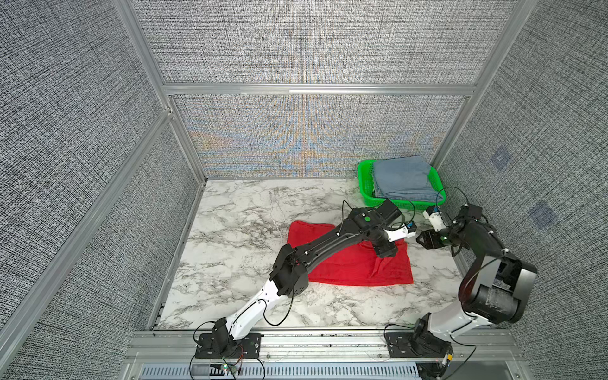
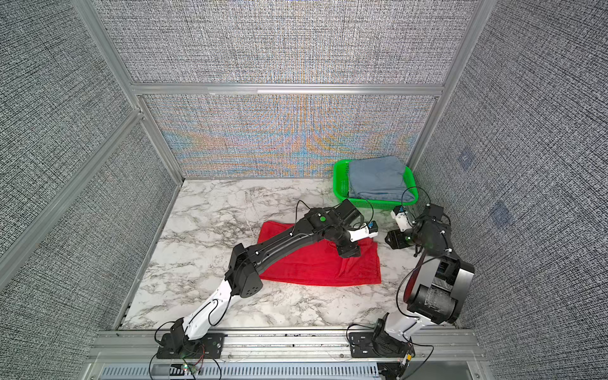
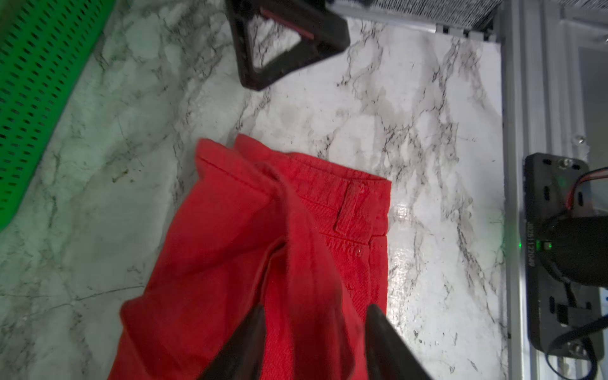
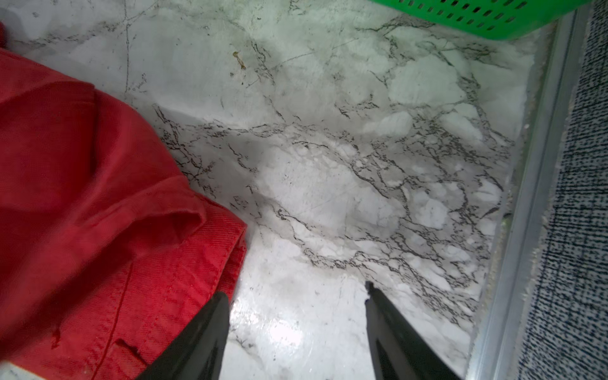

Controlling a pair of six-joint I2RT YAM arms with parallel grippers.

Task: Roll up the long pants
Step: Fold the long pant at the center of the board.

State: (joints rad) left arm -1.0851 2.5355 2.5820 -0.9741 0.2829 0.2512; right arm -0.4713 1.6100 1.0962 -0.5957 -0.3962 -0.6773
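Marble table (image 1: 246, 204) holds long pants (image 1: 345, 266) crosswise, waistband (image 3: 332, 184) right.

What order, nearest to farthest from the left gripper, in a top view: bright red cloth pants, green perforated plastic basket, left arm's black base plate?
1. Red pants, under the left gripper.
2. Green basket, back right corner.
3. Black base plate, front rail.

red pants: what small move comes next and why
Probably slide the right end effector onto the near edge of the red pants: it stands open over bare marble tabletop beside them, the left end effector is open above them, and nothing is rolled yet.
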